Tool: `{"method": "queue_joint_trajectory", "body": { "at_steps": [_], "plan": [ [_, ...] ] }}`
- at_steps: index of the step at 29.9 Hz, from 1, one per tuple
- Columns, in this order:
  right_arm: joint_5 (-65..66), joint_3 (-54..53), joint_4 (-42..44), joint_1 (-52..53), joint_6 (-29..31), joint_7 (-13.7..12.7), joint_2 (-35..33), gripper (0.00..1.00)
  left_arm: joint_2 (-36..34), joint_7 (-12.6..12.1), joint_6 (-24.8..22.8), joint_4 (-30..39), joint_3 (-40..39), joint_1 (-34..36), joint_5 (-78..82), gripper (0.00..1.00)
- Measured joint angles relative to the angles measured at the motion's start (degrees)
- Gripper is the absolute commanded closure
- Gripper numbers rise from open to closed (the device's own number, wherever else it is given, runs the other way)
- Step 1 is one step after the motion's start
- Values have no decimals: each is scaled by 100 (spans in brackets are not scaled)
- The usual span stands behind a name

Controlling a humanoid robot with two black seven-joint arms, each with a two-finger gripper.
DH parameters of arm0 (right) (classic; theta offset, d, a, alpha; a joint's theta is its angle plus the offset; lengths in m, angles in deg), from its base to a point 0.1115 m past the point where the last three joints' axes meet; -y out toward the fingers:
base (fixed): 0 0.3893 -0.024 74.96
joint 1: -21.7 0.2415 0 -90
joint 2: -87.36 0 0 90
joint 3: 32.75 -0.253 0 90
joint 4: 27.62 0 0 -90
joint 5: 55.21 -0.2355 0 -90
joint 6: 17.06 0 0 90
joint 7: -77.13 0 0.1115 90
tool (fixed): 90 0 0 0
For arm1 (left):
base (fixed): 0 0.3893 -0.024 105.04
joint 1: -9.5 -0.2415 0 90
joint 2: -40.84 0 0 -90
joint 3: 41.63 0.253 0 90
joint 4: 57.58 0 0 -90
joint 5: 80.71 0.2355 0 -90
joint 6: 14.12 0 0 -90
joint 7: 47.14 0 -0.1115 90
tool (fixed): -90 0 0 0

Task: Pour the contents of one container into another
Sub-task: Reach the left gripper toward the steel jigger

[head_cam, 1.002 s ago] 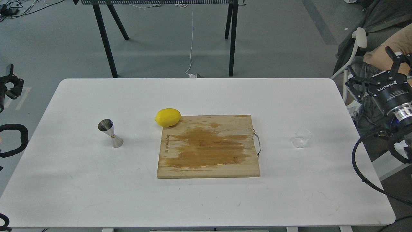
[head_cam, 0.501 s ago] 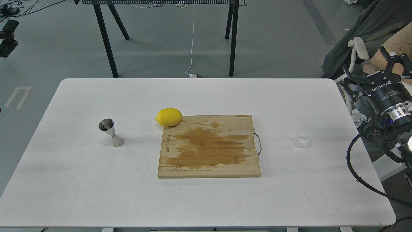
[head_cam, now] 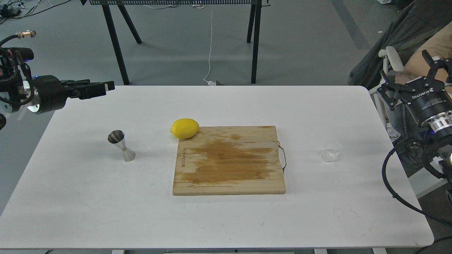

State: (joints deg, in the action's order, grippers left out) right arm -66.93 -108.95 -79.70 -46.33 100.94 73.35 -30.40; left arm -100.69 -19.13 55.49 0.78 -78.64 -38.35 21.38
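Neither container had been touched yet, so the task stood at its opening step, the reach for the steel jigger. The clear cup sat upright on the desk to the right of the wooden cutting board, well apart from the steel jigger, which stood upright on the far left side of the desk. A lemon rested against the board's upper left corner, and the board itself showed a broad wet stain.

The right gripper hung off the desk's right edge, above and beyond the cup, its fingers spread wide and holding nothing. The left gripper pointed in over the desk's back left corner, above and behind the jigger; its fingers lay edge-on and dark, so whether they were parted could not be told.

The next move would likely call for the left gripper to descend beside the jigger and close on it, while the right gripper stayed still.
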Motion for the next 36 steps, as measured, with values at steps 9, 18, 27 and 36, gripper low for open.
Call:
{"method": "queue_joint_trajectory", "body": {
  "at_steps": [9, 18, 27, 36],
  "plan": [
    [2, 51, 12, -12, 0, 0, 7, 1, -429, 0, 2114, 713, 49, -1074, -14, 1],
    [12, 53, 36, -10, 0, 0, 7, 1, -254, 0, 3244, 887, 40, -1864, -533, 1],
    [12, 52, 41, -8, 0, 0, 7, 1, 212, -1, 3629, 738, 43, -2424, -662, 1],
    [12, 51, 49, 6, 0, 0, 7, 1, 496, -1, 3937, 297, 87, -2712, -659, 1]
  ]
}}
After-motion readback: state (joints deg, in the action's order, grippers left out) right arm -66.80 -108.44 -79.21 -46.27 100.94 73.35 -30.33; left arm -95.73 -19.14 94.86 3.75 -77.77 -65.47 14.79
